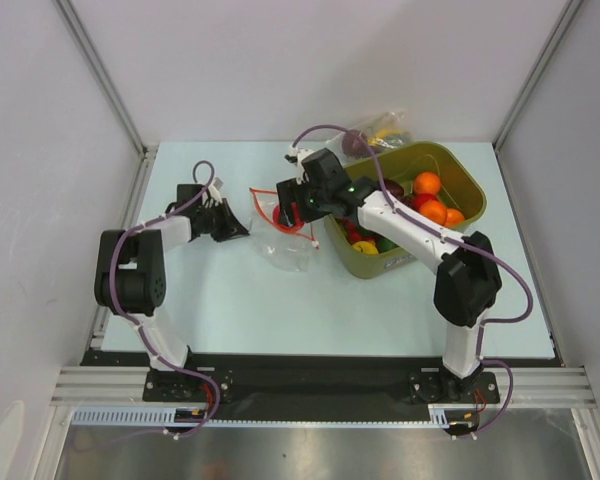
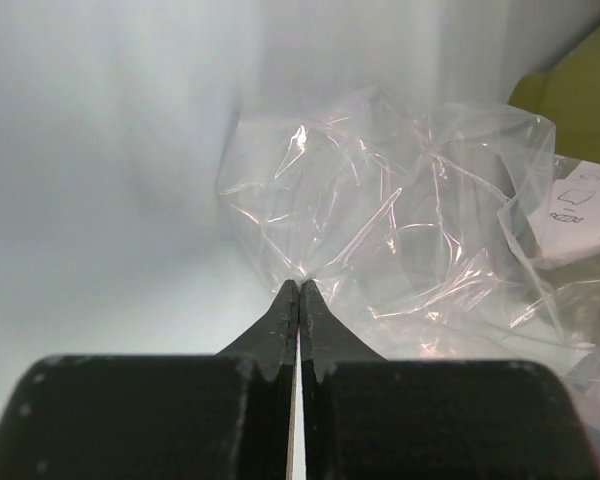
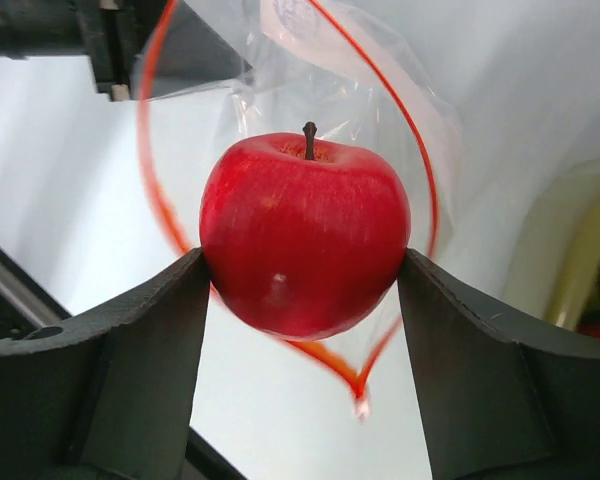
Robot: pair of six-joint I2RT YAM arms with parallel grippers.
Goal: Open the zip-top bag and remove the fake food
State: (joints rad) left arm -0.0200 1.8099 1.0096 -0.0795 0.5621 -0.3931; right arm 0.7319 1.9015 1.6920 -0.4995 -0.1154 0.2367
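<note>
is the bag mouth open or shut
Open. The bag's red zip strip spreads in a wide loop behind the apple held by the right gripper.

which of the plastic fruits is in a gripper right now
The glossy red plastic apple, clamped in the right gripper before the open mouth of the clear zip-top bag. The orange fruits lie loose in the olive-green bin.

Top cam: high behind arm bases [image 1: 180, 385], facing down at surface [image 1: 240, 300]. Wrist cams: close-up; all share zip-top bag [image 1: 285, 238].
</note>
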